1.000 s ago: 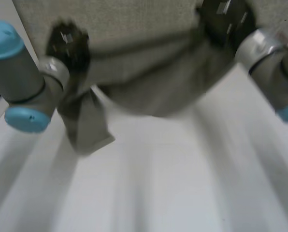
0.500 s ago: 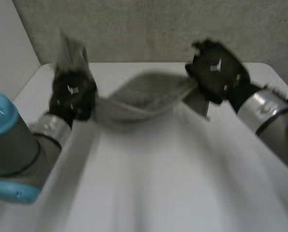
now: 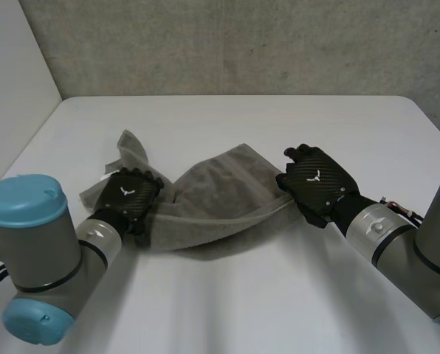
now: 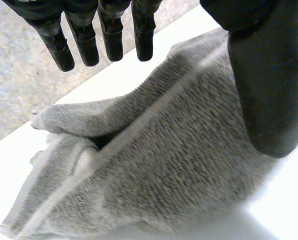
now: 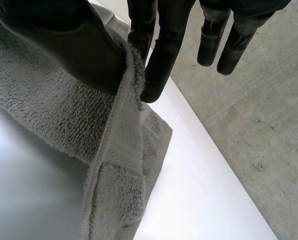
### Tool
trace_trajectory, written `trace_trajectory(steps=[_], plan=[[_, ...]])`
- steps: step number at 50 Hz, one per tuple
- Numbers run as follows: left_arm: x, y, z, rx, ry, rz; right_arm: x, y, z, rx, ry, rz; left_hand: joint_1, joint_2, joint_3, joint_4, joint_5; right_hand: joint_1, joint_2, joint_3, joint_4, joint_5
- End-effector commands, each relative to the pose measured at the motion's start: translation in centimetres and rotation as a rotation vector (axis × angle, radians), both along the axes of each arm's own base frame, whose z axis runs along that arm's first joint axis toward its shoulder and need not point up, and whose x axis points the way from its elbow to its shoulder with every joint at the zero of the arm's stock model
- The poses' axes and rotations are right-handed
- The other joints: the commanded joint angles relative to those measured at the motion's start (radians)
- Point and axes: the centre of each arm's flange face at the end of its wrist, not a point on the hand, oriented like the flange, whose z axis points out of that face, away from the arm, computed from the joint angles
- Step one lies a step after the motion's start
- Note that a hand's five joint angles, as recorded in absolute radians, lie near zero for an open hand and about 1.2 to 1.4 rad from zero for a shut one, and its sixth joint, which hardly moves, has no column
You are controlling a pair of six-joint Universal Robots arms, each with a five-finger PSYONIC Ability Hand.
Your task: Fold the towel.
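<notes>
Got the towel (image 3: 220,195) bunched mid-way across the table (image 3: 353,125), a bit toward its left edge. My right hand (image 3: 316,183) pinches the hem, thumb against finger. My left hand (image 3: 128,195) has straight fingers clear of the cloth, so it looks released.

Risk: a right-only pull drags the heap and makes no fold.

The head view shows a corner poking up past my left hand. The right wrist view shows the pinch.

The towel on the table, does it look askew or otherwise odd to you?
Yes. The grey towel lies bunched and twisted rather than flat, strung between the left robot hand and the right robot hand, which pinches its hemmed edge. One corner flares out past the left robot hand.
</notes>
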Motion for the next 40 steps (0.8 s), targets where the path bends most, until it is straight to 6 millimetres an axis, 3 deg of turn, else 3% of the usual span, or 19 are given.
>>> trace_trajectory(steps=[1, 11, 19, 26, 31, 40], plan=[[1.1, -0.3, 1.8, -0.041, 0.023, 0.035, -0.2, 0.0, -0.4, 0.015, 0.01, -0.018, -0.132, -0.072, -0.045, -0.056, -0.045, 0.072, 0.065, -0.033, -0.053, 0.054], [5.4, -2.2, 3.9, -0.06, 0.029, 0.169, -0.8, -0.6, -0.5, 0.016, 0.016, -0.054, -0.132, -0.072, -0.045, -0.056, -0.045, 0.072, 0.065, -0.033, -0.053, 0.054], [7.8, -1.7, 2.4, 0.102, 0.017, 0.183, -0.8, -0.5, -0.6, 0.021, 0.016, -0.053, -0.096, -0.037, -0.045, -0.056, -0.01, 0.072, 0.065, -0.033, -0.053, 0.054], [8.6, -1.3, 1.4, 0.158, 0.017, 0.189, -0.8, -0.5, -0.7, 0.024, 0.015, -0.053, -0.111, -0.051, -0.045, -0.056, -0.024, 0.072, 0.065, -0.033, -0.053, 0.054], [9.0, -2.4, 1.2, 0.139, 0.023, 0.205, -0.8, -0.5, -0.7, 0.026, 0.015, -0.055, -0.111, -0.051, -0.045, -0.056, -0.024, 0.072, 0.065, -0.033, -0.053, 0.054], [8.3, -5.1, -1.7, 0.151, 0.012, 0.188, -0.8, -0.4, -0.9, 0.032, 0.017, -0.053, -0.076, -0.016, -0.045, -0.056, 0.011, 0.072, 0.065, -0.033, -0.053, 0.054]])
